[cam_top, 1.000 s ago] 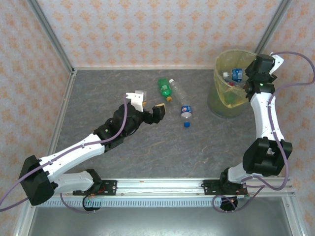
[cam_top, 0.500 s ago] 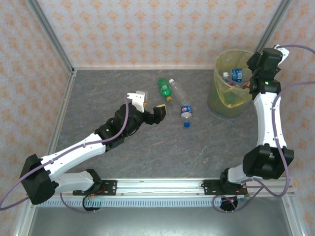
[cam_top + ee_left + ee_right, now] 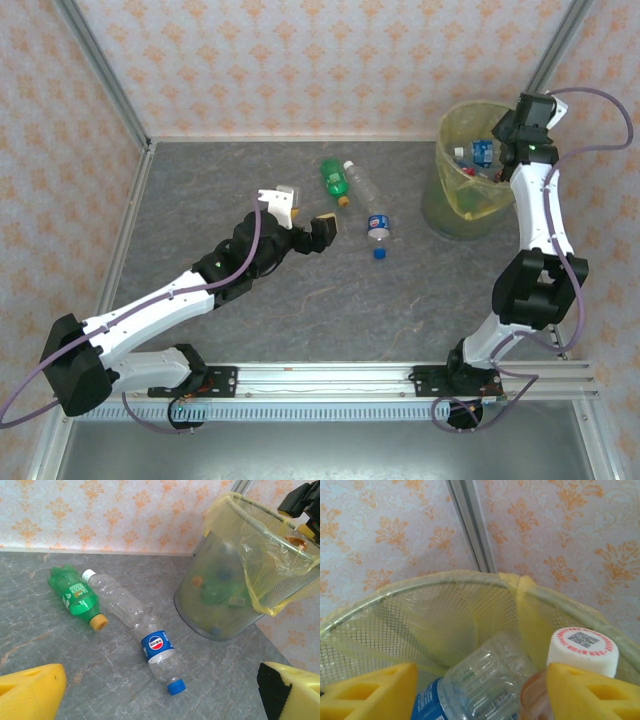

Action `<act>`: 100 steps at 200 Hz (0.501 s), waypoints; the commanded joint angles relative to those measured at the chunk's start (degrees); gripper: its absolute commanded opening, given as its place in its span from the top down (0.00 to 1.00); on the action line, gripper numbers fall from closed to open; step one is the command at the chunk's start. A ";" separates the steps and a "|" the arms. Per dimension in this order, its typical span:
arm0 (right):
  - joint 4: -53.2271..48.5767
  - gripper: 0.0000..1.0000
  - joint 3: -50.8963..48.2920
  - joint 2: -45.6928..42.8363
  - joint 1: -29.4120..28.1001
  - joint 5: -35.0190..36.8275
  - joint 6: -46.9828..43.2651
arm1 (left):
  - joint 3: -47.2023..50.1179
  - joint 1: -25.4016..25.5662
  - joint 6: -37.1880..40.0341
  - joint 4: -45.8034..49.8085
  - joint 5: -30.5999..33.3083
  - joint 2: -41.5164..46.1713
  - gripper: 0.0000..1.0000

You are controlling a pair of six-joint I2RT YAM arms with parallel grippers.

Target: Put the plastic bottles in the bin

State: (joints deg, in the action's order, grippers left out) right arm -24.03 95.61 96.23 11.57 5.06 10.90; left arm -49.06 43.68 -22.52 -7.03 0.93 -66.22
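Note:
Three plastic bottles lie on the grey table: a green one (image 3: 333, 180) (image 3: 75, 595), a clear one with a white cap (image 3: 362, 184) (image 3: 115, 597), and a clear one with a blue label (image 3: 377, 226) (image 3: 160, 652), a blue cap (image 3: 380, 254) (image 3: 176, 686) at its near end. My left gripper (image 3: 305, 215) (image 3: 160, 700) hangs open just left of them, holding nothing. The bin (image 3: 440, 205) (image 3: 215, 600) (image 3: 445, 580) stands at the back right, with several bottles inside. My right gripper (image 3: 507, 148) (image 3: 480, 695) hovers open over its far-right rim, above a blue-labelled bottle (image 3: 480, 685) and a white-capped one (image 3: 582, 650) lying in the bin.
Patterned walls close the table at the back and on both sides, with metal posts in the corners. The bin's yellow bag (image 3: 265, 580) folds out over the rim. Bare table lies in front of the bottles and to the left.
My right gripper has shifted a little toward the bin's far-right rim, its jaws narrowing slightly. The bottles in the bin stay put. The left arm has not moved.

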 commanded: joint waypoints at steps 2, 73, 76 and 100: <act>-3.24 0.31 0.92 -1.66 0.49 -1.54 1.06 | -0.24 -0.70 -0.67 0.31 0.92 0.76 0.01; -3.13 0.24 1.85 -9.86 0.55 -13.10 4.79 | -4.73 -2.27 -4.25 3.86 5.15 -7.99 0.01; -3.13 0.23 1.74 -10.26 0.53 -13.65 4.97 | -4.81 -2.49 -4.40 3.74 5.17 -8.42 0.01; -2.53 0.00 -0.29 -13.87 0.50 -17.31 6.62 | -6.65 -4.08 -6.75 3.98 4.58 -11.76 0.01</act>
State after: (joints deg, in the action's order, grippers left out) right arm -26.79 95.61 87.09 11.79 -7.11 15.27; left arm -52.40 41.21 -26.11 -4.78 4.19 -75.70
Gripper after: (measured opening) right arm 0.861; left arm 0.992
